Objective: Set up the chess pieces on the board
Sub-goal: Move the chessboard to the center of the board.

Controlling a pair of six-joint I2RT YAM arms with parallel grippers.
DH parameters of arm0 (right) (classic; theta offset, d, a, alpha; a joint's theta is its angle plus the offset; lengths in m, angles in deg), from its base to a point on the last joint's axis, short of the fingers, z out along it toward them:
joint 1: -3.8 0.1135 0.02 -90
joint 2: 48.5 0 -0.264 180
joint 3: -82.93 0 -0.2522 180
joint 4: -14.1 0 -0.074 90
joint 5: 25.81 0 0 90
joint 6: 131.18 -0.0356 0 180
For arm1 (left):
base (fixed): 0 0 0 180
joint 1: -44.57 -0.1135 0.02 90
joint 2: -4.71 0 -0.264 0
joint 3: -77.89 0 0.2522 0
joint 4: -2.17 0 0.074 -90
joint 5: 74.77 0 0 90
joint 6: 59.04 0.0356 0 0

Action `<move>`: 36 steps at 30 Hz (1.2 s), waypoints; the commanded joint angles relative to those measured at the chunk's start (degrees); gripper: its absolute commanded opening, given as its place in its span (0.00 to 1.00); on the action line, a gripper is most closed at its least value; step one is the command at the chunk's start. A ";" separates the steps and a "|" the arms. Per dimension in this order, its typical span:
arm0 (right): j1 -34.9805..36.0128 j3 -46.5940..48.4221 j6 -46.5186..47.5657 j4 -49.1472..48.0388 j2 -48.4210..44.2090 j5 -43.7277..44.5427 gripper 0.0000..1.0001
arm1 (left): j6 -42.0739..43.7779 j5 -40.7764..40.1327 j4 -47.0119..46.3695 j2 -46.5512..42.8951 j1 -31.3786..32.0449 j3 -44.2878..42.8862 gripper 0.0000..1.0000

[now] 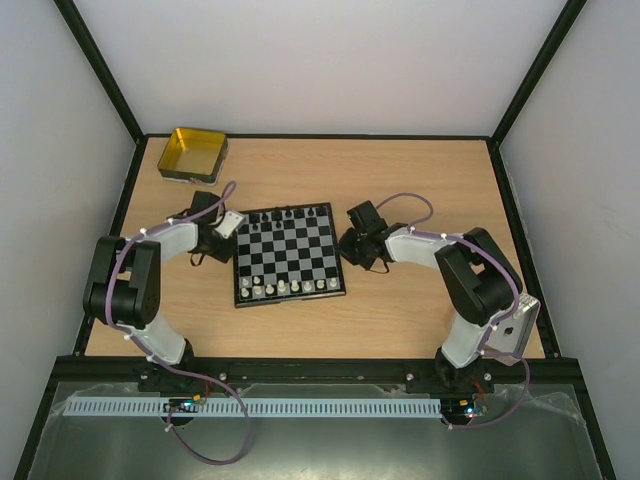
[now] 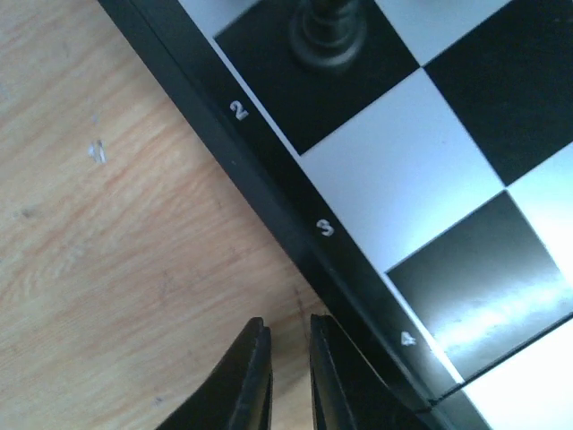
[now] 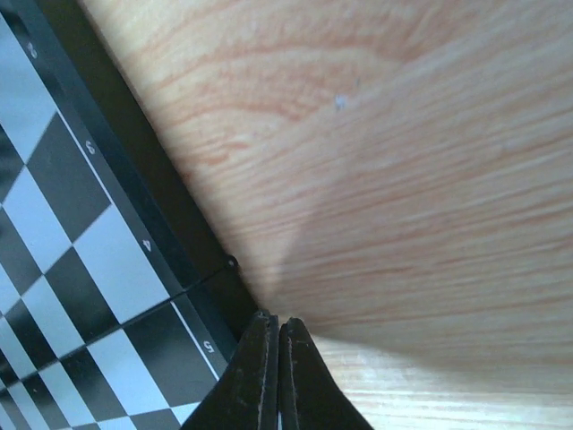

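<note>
The board (image 1: pixel 288 252) lies mid-table. Several black chess pieces (image 1: pixel 290 213) stand along its far row and several white ones (image 1: pixel 290 288) along its near row. My left gripper (image 1: pixel 228 226) hangs at the board's left edge; in the left wrist view it (image 2: pixel 288 327) is low over the wood beside the dark border (image 2: pixel 295 202), its jaws a narrow gap apart and empty. One black piece (image 2: pixel 327 36) stands on a dark square by rank 2. My right gripper (image 1: pixel 346 246) is at the board's right edge; in the right wrist view it (image 3: pixel 278 318) is shut and empty beside the border (image 3: pixel 170 233).
A yellow square tin (image 1: pixel 193 153) sits at the far left corner of the wooden table (image 1: pixel 420 180). Black frame posts and pale walls enclose the table. Both arms bend inward toward the board.
</note>
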 commanded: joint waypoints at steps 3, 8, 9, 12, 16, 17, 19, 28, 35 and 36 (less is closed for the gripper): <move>3.39 -2.16 -1.78 -1.92 -2.05 -0.32 0.02 | 0.01 1.46 1.45 -2.96 -0.15 2.44 0.08; 5.94 -3.39 -2.82 -3.48 -1.89 -0.33 0.02 | -0.17 2.00 1.66 -4.34 -0.15 4.18 0.04; 6.38 -3.57 -3.01 -3.73 -1.96 -0.33 0.02 | -0.22 2.14 1.77 -4.62 -0.15 4.49 0.03; 7.67 -4.41 -3.70 -4.36 -2.46 -0.28 0.02 | -0.18 2.49 2.10 -5.40 -0.06 5.44 0.03; 8.60 -5.75 -4.08 -4.71 -3.87 0.01 0.02 | 0.00 3.33 3.04 -6.45 0.31 6.24 0.02; 8.65 -6.23 -4.20 -4.85 -4.28 0.02 0.02 | 0.08 3.39 3.33 -6.88 0.56 6.43 0.02; 8.74 -6.99 -4.35 -4.99 -5.23 -0.08 0.02 | 0.09 3.40 3.62 -7.60 1.15 6.77 0.02; 8.81 -10.08 -4.07 -4.46 -8.79 0.94 0.02 | 0.70 3.23 5.28 -8.64 4.02 7.02 0.02; 8.80 -11.33 -3.23 -2.74 -10.64 1.71 0.02 | 1.36 3.11 6.25 -8.71 6.65 7.11 0.02; 8.80 -11.37 -3.01 -2.21 -10.80 2.01 0.02 | 1.48 3.21 6.38 -8.74 6.96 7.15 0.02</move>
